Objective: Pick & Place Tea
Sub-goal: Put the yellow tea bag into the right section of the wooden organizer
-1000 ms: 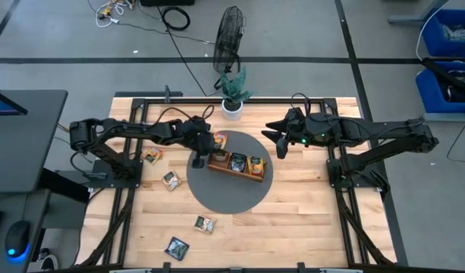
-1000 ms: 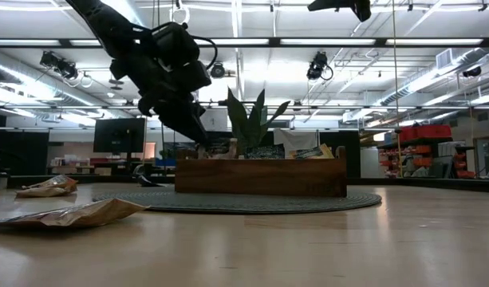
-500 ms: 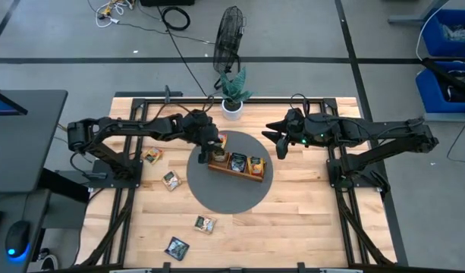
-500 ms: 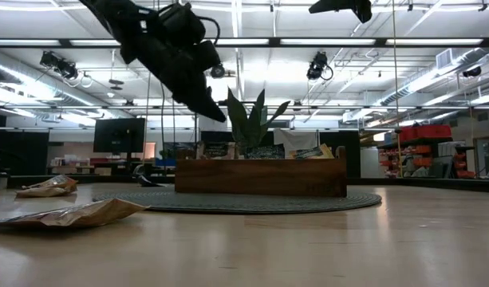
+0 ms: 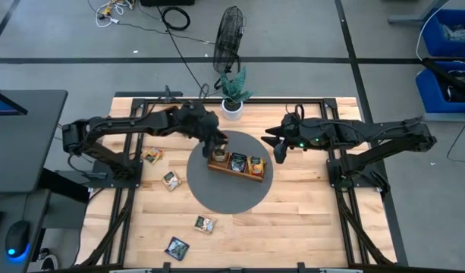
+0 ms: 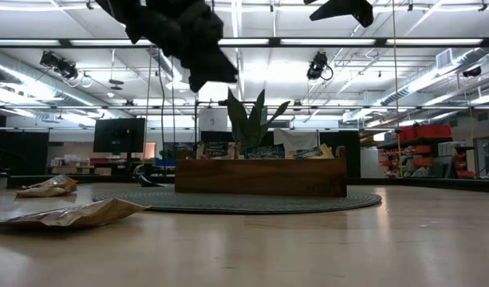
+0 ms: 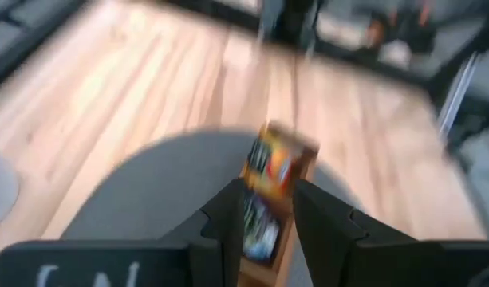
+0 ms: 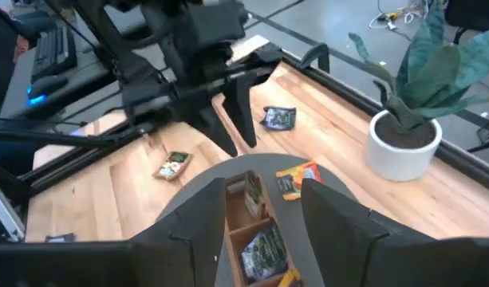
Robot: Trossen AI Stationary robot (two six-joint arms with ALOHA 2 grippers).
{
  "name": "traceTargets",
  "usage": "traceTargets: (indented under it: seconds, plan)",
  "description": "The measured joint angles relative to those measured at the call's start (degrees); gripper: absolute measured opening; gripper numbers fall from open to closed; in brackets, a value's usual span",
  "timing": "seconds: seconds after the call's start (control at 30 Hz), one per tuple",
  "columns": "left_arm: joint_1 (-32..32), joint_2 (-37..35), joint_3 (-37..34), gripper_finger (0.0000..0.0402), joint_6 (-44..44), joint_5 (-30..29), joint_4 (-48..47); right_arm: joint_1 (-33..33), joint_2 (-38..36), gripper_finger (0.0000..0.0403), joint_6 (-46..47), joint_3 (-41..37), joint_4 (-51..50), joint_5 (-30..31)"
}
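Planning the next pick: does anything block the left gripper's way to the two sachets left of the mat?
Nothing visible does. The left gripper hangs raised over the mat; only bare wood separates it from those sachets.

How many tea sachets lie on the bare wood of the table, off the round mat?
5: one near the left arm's base, one under the left arm, one just off the mat's left edge, two near the front edge. The arms may hide others.

Grey floor [image 5: 384, 30] with cables [image 5: 175, 15], a fan [image 5: 230, 30], blue bins [image 5: 448, 34], ceiling lights [image 6: 324, 41]
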Motion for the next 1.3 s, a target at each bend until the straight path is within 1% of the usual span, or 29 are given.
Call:
traceTargets:
  seconds: [0.07, 0.17, 0.23, 0.37, 0.47, 0.6, 0.7, 0.87, 0.97, 1.03, 1.13, 1.2, 1.3]
  plan:
    - [0.00, -1.44, -1.67, 0.0104, -4.12, -0.87, 5.53, -0.01, 0.22, 0.0171, -1.30, 0.01, -0.01, 0.02]
    - [-0.09, -4.24, -4.69, 0.0094, -8.68, -2.93, 10.07, 0.00, 0.66, 0.0171, -3.36, 0.01, 0.33, 0.46]
    - [-0.09, -6.19, -5.99, 0.0087, -9.99, -3.79, 10.32, 0.00, 0.71, 0.0171, -5.21, -0.22, 0.57, 0.48]
    - [-0.07, -10.24, -7.23, 0.0078, -12.16, -4.49, 9.42, 0.00, 0.13, 0.0171, -7.46, -4.46, 6.80, -0.20]
    - [-0.07, -12.92, -7.22, 0.0074, -14.26, -6.75, 6.47, 0.00, 0.05, 0.0171, -7.35, -7.65, 9.01, -1.66]
    - [-0.05, -15.10, -7.24, 0.0071, -17.48, -11.09, 3.02, -0.02, 0.08, 0.0171, -7.11, -10.70, 9.31, -4.79]
    - [-0.35, -16.40, -7.27, 0.0071, -19.00, -14.37, 2.22, -0.02, -0.47, 0.0171, -7.27, -12.29, 10.54, -7.75]
    - [-1.70, -18.18, -7.25, 0.0071, -19.17, -19.56, 2.50, -0.12, -2.21, 0.0171, -10.98, -12.78, 13.53, -9.07]
    - [-3.11, -19.07, -7.15, 0.0071, -20.41, -23.76, -2.08, -0.94, -3.69, 0.0171, -13.16, -12.82, 14.74, -9.14]
    - [-4.55, -19.12, -7.20, 0.0071, -22.06, -27.68, -7.71, -1.71, -4.53, 0.0171, -14.00, -12.82, 14.43, -9.07]
    - [-6.78, -19.08, -7.25, 0.0071, -24.18, -32.55, -13.25, -3.03, -5.80, 0.0171, -14.60, -12.86, 12.06, -9.15]
    - [-7.39, -19.08, -7.25, 0.0071, -26.70, -34.67, -15.84, -3.64, -6.76, 0.0171, -15.01, -12.86, 11.13, -9.87]
    - [-7.13, -19.08, -7.25, 0.0071, -30.99, -37.54, -16.53, -4.38, -7.65, 0.0171, -16.01, -12.86, 9.92, -11.41]
